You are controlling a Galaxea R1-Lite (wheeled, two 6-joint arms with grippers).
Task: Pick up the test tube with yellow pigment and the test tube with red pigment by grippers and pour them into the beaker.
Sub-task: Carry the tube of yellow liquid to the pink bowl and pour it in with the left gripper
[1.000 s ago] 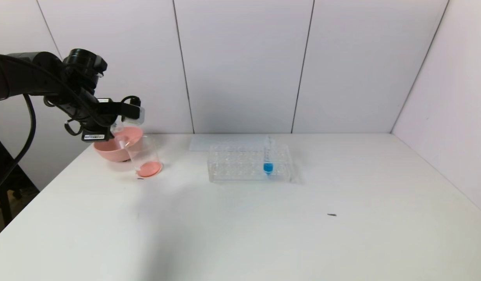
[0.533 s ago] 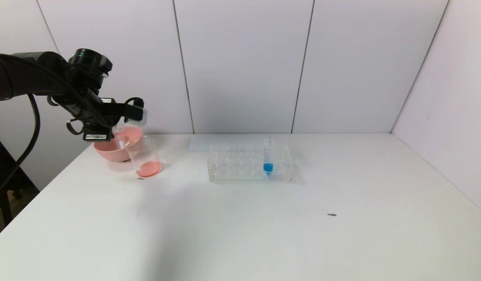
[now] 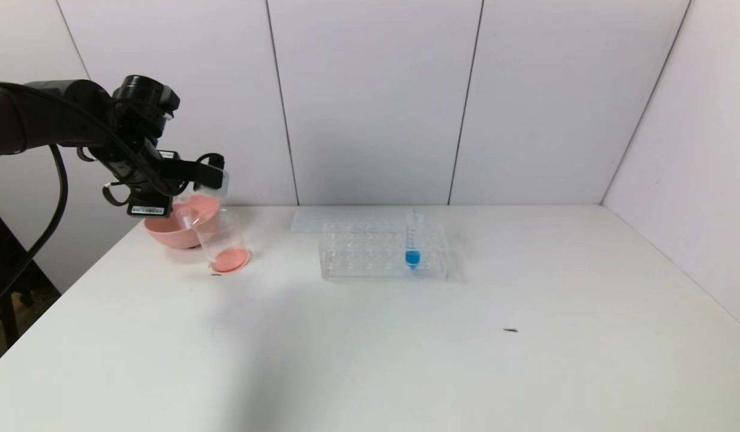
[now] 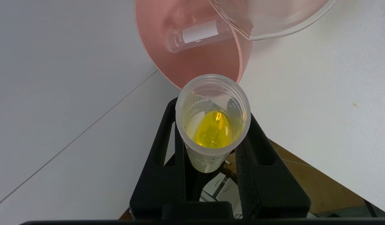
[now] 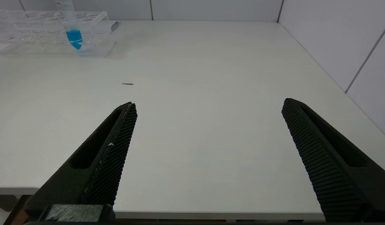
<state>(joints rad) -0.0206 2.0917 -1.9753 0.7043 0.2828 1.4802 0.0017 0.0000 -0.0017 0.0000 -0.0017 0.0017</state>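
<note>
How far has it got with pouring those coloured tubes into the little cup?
The red one is done, it seems: the beaker already holds red liquid, and an empty tube lies in the pink bowl. In hand: the left gripper is shut on the test tube with yellow pigment, tipped near the beaker's rim, the yellow not yet poured. Left: emptying it. The right gripper waits open over the table.
</note>
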